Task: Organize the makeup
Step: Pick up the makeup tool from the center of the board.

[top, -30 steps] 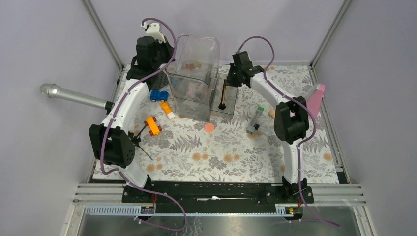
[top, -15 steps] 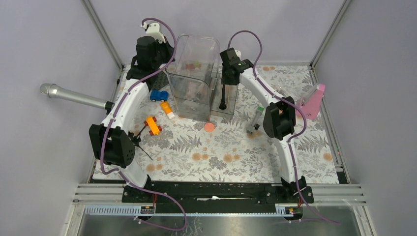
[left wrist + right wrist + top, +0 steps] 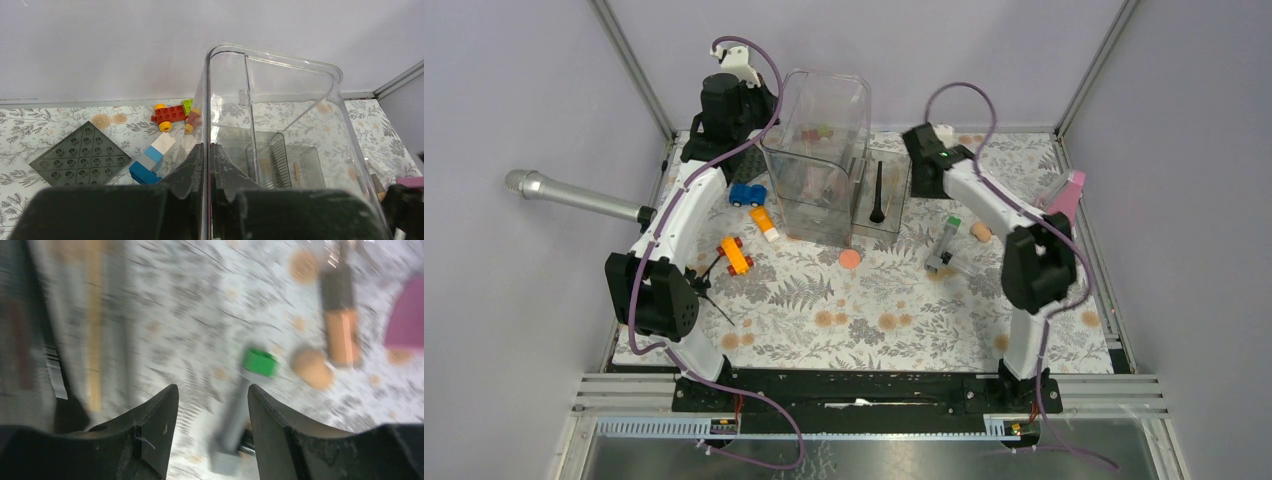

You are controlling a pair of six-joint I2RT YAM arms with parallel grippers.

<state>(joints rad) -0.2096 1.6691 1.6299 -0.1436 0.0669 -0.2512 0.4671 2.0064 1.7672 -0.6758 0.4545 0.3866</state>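
Observation:
A dark brush [image 3: 877,192] rests in the small smoky tray [image 3: 894,222] beside the tall clear bin [image 3: 816,160]. My right gripper [image 3: 921,180] hangs just right of that tray, open and holding nothing. The blurred right wrist view shows my right gripper [image 3: 212,390] above the grey tube with green cap [image 3: 235,415], with a tan round disc [image 3: 312,367], a tan-handled brush [image 3: 342,335] and a pink palette [image 3: 407,320] beyond. On the mat lie the tube [image 3: 944,243] and a coral disc [image 3: 850,259]. My left gripper [image 3: 208,147] is shut on the clear bin's wall [image 3: 225,100].
Toy cars, blue [image 3: 746,194] and orange [image 3: 735,255], and an orange block [image 3: 765,222] lie left of the bin. A silver microphone [image 3: 574,197] juts in from the left. Behind the bin sits a red toy car [image 3: 170,114], and to the bin's left a grey baseplate. The pink palette [image 3: 1064,200] leans at the right edge.
My right gripper has let go of the dark brush, which now lies in the smoky tray. It has opened and swung away to the right. The left arm has not moved.

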